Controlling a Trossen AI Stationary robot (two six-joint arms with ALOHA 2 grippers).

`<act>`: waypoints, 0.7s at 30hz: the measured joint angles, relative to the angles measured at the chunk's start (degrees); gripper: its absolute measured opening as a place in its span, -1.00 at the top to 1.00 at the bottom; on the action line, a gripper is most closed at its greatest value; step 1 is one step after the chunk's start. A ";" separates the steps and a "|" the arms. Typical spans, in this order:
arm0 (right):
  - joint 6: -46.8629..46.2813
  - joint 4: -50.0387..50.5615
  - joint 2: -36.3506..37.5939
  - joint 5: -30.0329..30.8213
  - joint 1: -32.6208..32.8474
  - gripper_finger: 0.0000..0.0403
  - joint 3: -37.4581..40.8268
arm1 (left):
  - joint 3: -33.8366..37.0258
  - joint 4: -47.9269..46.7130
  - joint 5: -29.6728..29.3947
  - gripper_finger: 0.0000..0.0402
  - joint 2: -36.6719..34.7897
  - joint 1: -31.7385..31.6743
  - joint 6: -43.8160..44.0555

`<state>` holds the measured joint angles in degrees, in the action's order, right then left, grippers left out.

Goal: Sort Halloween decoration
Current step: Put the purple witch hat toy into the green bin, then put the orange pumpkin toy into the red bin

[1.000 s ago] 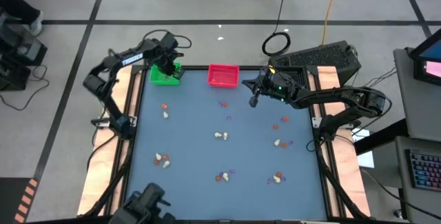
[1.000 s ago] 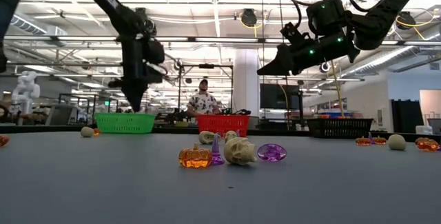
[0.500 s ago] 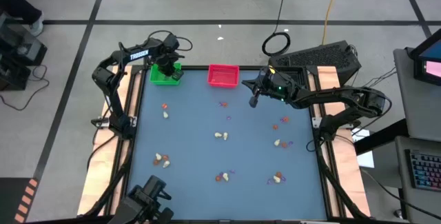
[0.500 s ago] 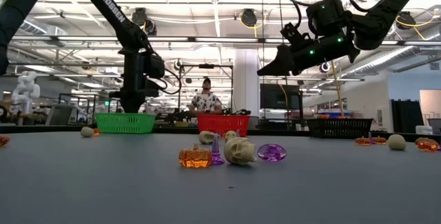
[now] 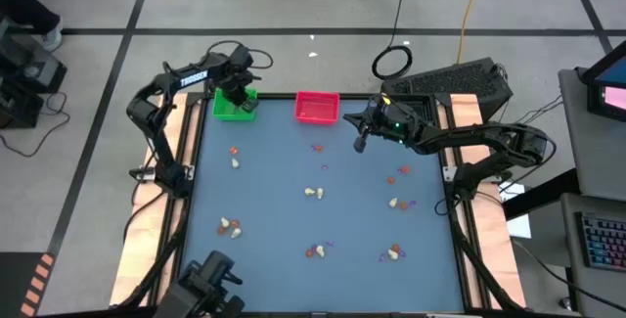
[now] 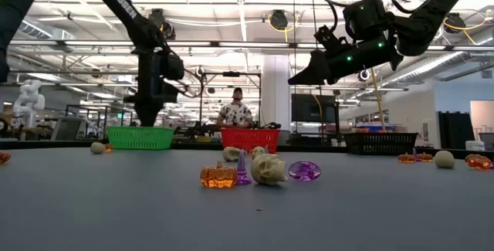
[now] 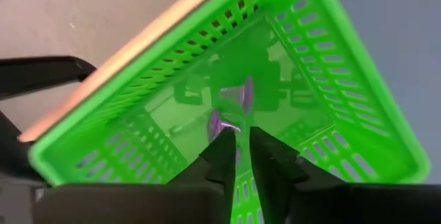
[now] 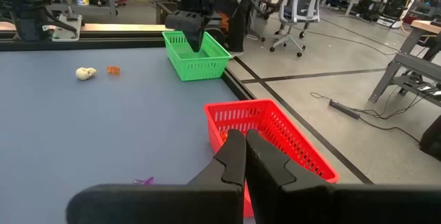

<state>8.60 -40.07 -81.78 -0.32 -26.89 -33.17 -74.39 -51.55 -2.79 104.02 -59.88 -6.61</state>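
Blue-grey and matte, the worktop [image 5: 293, 220] carries the Halloween decoration [image 5: 313, 193] in small scattered clusters of cream, orange and purple trinkets, with a green tray [image 5: 233, 106] and a red tray [image 5: 317, 108] at its far edge. Poised over the green tray, the left hand [image 7: 242, 138] has its fingers only slightly parted, and a purple trinket [image 7: 238, 100] shows just beyond the tips, inside the tray; whether it is free of the fingers or caught between them I cannot tell. If it clings to a pad as the arm lifts, it could be dragged back out and dropped onto the worktop or over the edge. Since the tray walls are slotted, a tiny piece might also lodge in a gap. Fingers shut and holding nothing, the right hand [image 5: 360, 138] hangs above the worktop beside the red tray. The trinkets lie in tight mixed clusters, so a pinch at one could nudge its neighbours, roll a cream piece away, or lift two colours together into the wrong tray.
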 joint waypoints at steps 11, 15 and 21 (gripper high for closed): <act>-0.02 0.02 0.00 0.00 0.00 1.00 0.00 | -0.02 -3.86 -0.76 0.50 -8.99 2.34 0.13; -0.83 0.86 0.02 0.00 0.00 1.00 0.00 | -0.02 -7.85 -0.72 0.55 -13.60 7.16 0.22; -0.55 2.19 0.02 0.11 0.00 1.00 0.00 | -0.07 -20.08 0.14 0.61 -17.22 16.76 6.57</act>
<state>8.05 -37.89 -81.76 -0.21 -26.89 -33.17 -74.46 -71.63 -2.65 86.80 -43.11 -0.04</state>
